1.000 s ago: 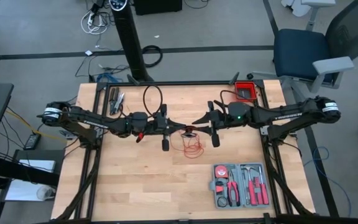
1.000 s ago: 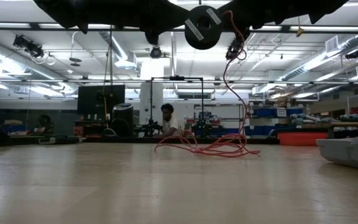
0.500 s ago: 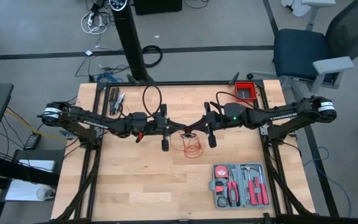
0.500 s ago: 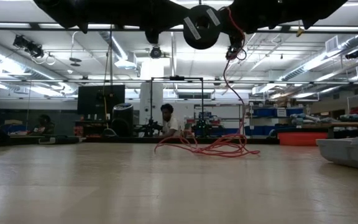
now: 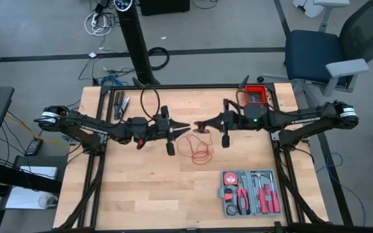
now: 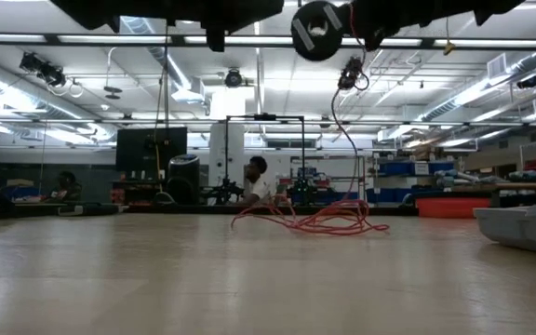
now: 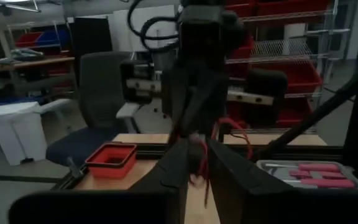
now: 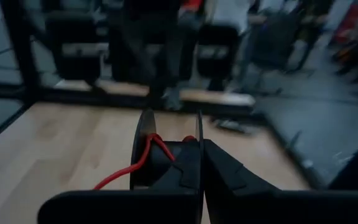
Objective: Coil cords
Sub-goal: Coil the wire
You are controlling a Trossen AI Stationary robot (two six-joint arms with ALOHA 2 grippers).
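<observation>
The thin red cord point(image 5: 198, 150) lies as a loose tangle of loops on the wooden table point(image 5: 135, 188), near its middle. One strand point(image 6: 345, 140) rises from the pile point(image 6: 319, 221) to my right gripper point(image 5: 199, 127), which is shut on the rim of the cord's black spool well above the table. My left gripper point(image 5: 187, 127) faces it tip to tip from the table's left, at the same height. It is open, and the cord runs between its fingers point(image 7: 225, 171) in the left wrist view; whether it touches them I cannot tell. My right gripper pinches the spool's rim between its two shut fingers, coming level from the table's right. The strand point(image 6: 347, 79) hangs slack below the fingers, and the remaining loops lie on the table.
A grey tool case point(image 5: 250, 192) with red-handled tools lies open at the near right. A red bin point(image 5: 256, 96) stands at the far right corner, and some tools point(image 5: 122, 105) lie at the far left. A person point(image 6: 254, 181) sits in the room behind.
My right gripper has shut on the spool's rim. My left gripper, which held the spool, has opened. Both have shifted slightly toward the far edge. The pile has stayed on the table.
</observation>
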